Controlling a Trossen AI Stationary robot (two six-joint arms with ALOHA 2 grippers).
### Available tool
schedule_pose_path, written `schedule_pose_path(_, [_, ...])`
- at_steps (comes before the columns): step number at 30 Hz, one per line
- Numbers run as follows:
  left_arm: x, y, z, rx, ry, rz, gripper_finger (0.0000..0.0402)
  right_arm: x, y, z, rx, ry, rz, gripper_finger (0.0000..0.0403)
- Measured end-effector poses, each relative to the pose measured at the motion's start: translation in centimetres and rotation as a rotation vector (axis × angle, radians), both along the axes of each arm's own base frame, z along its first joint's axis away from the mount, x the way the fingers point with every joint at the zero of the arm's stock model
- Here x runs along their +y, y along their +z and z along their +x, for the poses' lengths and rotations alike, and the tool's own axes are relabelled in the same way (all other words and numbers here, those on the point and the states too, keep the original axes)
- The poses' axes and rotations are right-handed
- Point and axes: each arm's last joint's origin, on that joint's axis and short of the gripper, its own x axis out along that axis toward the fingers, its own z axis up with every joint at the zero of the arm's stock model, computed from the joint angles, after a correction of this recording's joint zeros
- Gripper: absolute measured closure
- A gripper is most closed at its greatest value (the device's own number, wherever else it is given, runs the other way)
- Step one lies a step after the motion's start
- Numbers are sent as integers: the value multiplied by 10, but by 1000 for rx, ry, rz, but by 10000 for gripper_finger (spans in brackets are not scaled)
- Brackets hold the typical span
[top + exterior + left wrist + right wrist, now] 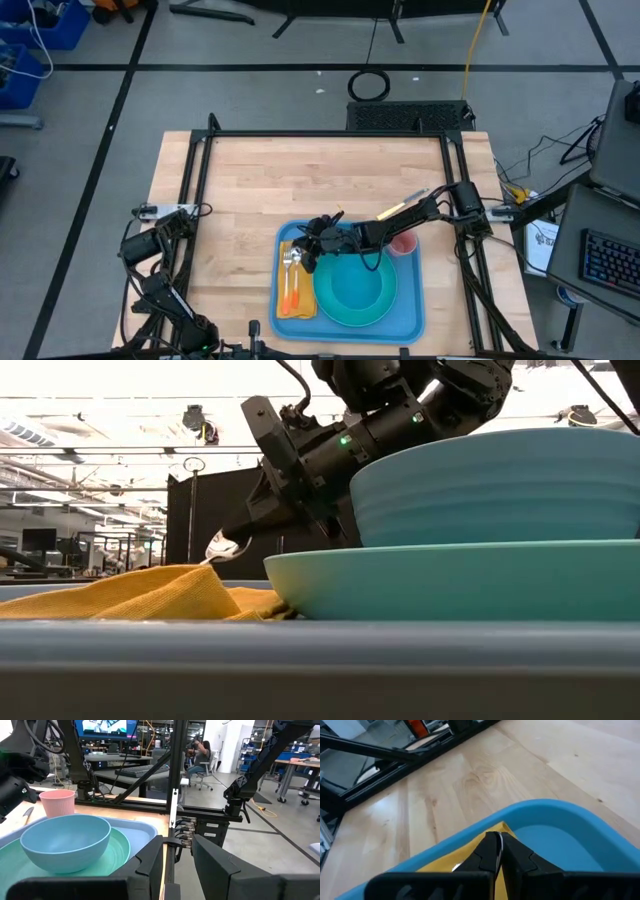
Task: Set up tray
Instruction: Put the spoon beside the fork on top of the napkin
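Risk here sits at the left side of the tray (410, 322), where the right gripper (318, 240) hangs low over the yellow napkin (296, 305) and the cutlery (292, 262) lying on it. The tray lies at the near middle of the table (300, 180), carrying a teal plate (355, 292) with a blue bowl (66, 841) on it, a pink cup (403, 243) at its far right corner, and the napkin along its left edge. The right arm reaches across from the right post, passing low over the cup and the plate's far rim. In the right wrist view its fingers (492, 851) are pressed together with the spoon between them, tips just above the napkin's corner.

A sideways sweep of that arm could clip the cup and tip it, since the forearm passes so close above it. A drop with closed fingers could drag the napkin, bunch it, and skew the fork and orange-handled piece. Lifting away carelessly might catch the bowl, which only rests loose on the plate.

The left gripper (175, 870) waits at the near left of the table, off the tray, jaws partly apart and empty; it poses little threat where it is
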Motion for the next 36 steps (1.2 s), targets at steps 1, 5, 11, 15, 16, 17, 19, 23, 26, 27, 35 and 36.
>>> schedule_pose_path(1, [0,0,0,0,0,0,293,0,-1,0,7,-1,-2,399])
schedule_pose_path(5, [0,0,0,0,-1,0,293,0,-1,-1,15,-5,-4,399])
schedule_pose_path(11, [0,0,0,0,-3,1,293,-1,-2,-1,19,-10,6,399])
schedule_pose_path(15, [0,0,0,0,-3,1,293,-5,-4,-2,41,-29,40,399])
schedule_pose_path(16, [0,0,0,0,-3,0,293,-5,-4,-1,44,-19,49,399])
schedule_pose_path(17, [0,0,0,0,-3,0,293,-6,-5,-1,46,-11,54,399])
schedule_pose_path(19, [0,0,0,0,-3,0,293,-7,-5,-1,47,-5,60,399])
schedule_pose_path(23, [0,0,0,0,-3,0,293,-10,-5,-1,49,-7,66,399])
schedule_pose_path(26, [0,0,0,0,-3,1,293,-10,-5,-1,50,-12,69,399])
schedule_pose_path(27, [0,0,0,0,-3,0,293,-10,-5,-1,50,-13,70,399])
schedule_pose_path(35, [0,0,0,0,-3,1,293,-10,-5,-1,50,-19,82,399])
schedule_pose_path(36, [0,0,0,0,-3,0,293,-10,-5,-1,50,-19,82,399])
